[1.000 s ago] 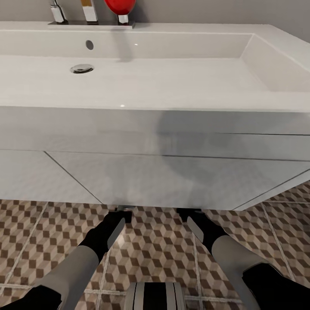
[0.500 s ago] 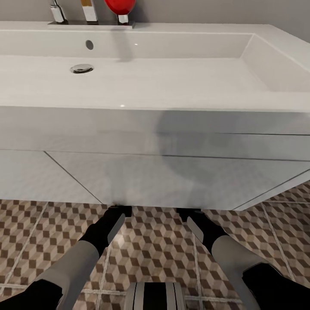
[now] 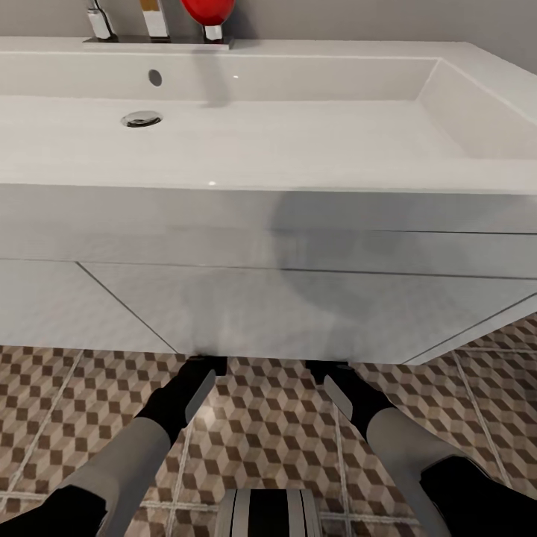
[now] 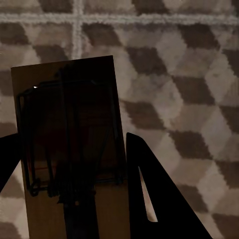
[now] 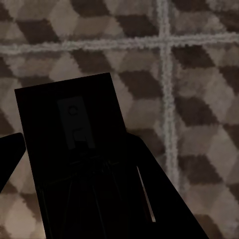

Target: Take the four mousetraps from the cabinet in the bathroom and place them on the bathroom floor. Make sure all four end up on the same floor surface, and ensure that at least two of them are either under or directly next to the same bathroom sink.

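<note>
Since a second ago the left arm has slid slightly toward the left edge of the head view, its forearm lying higher; the sink, the floor and the right arm are sitting where they were.

In the head view both arms are reaching forward and down beneath the wide white rectangular basin (image 3: 283, 142) on its white flat-fronted vanity (image 3: 298, 298). The two wrists are disappearing under the vanity's lower edge, so the fingertips are hidden there. At the back of the basin, chrome tap parts (image 3: 98, 21) and a red rounded object (image 3: 207, 10) are standing on the ledge. Below lies the brown, beige and white cube-patterned tile floor (image 3: 276, 425) with pale grout lines.

In the left wrist view, the left gripper (image 4: 69, 179) is closing its dark fingers (image 4: 159, 199) on either side of a flat rectangular tan wooden mousetrap (image 4: 69, 149) carrying dark wire; the board is sitting between the fingers above the patterned tiles, and whether it is touching the floor cannot be told.

In the right wrist view, the right gripper (image 5: 79, 184) is likewise gripping a second flat rectangular board (image 5: 74, 149), in deep shadow and almost black, with a small pale plate on its face. One dark finger (image 5: 149, 194) is pressing against its side. Tiles and a crossing of grout lines are showing behind it.
</note>
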